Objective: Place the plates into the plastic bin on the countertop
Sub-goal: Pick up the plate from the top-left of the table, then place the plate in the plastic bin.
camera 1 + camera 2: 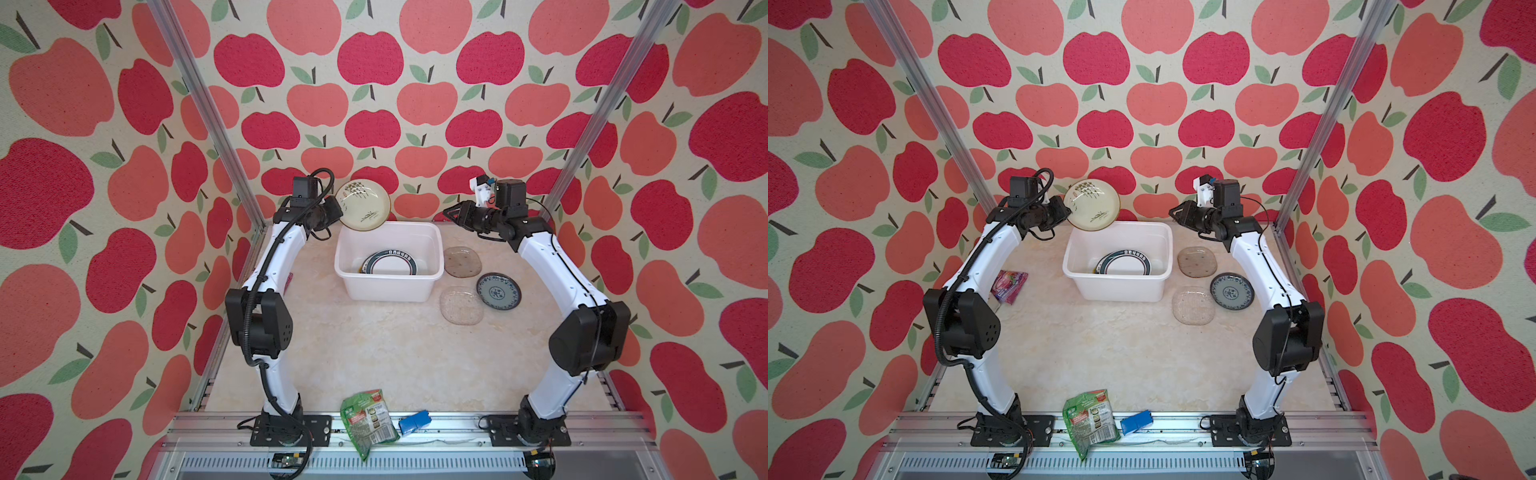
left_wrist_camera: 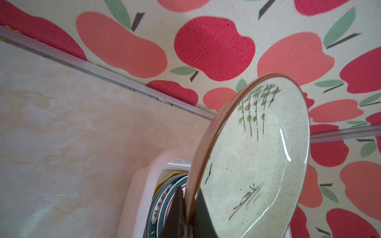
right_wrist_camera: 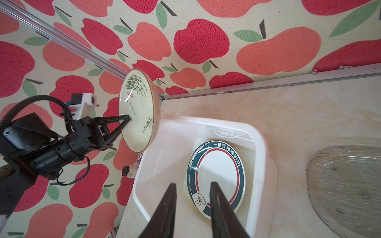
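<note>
The left tool pinches the rim of the cream plate and holds it tilted on edge above the far left corner of the bin. The right tool hangs spread and empty over the bin, where lettered plates already lie. A smoky plate, a clear plate and a blue plate rest on the surface beside it. The cream plate looks stiff, glazed, slippery and breakable, so a firm rim grip suits it.

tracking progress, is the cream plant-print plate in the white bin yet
Out: left gripper holds that plate on edge above the plastic bin.
</note>
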Robot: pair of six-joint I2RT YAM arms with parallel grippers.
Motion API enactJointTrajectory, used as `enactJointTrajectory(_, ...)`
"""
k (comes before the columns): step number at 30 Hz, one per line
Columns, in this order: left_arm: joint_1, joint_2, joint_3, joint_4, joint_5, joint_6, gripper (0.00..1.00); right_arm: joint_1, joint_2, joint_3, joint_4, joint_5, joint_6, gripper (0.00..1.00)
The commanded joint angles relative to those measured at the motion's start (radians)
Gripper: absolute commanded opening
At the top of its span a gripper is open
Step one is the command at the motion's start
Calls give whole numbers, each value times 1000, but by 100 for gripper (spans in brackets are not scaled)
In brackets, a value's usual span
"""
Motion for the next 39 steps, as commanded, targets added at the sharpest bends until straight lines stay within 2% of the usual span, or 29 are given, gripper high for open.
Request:
enactJointTrajectory(1,-40,50,151,-86,116,40,0,-13,16,29,59,-4,35,30)
enactJointTrajectory(5,-74,197,424,-336,104,120,0,-12,10,63,86,12,63,30)
enactJointTrajectory(9,-79,314,655,-557,157,167,0,-13,43,181,-42,30,27,30)
enactJointTrajectory(12,-69,300,628,-594,199,171,0,-14,110,323,-187,26,9,30)
enactJointTrajectory(20,-78,178,464,-622,281,176,0,-16,274,620,-382,25,18,30)
enactJointTrajectory(26,-85,188,421,-616,315,164,0,-16,414,885,-515,7,27,30)
enactJointTrajectory(31,-104,228,418,-634,314,177,0,-22,429,902,-533,-2,27,31)
enactJointTrajectory(34,-115,232,386,-635,258,167,0,-23,426,899,-532,5,17,31)
enactJointTrajectory(39,-128,335,482,-703,156,168,0,-29,429,896,-543,12,14,31)
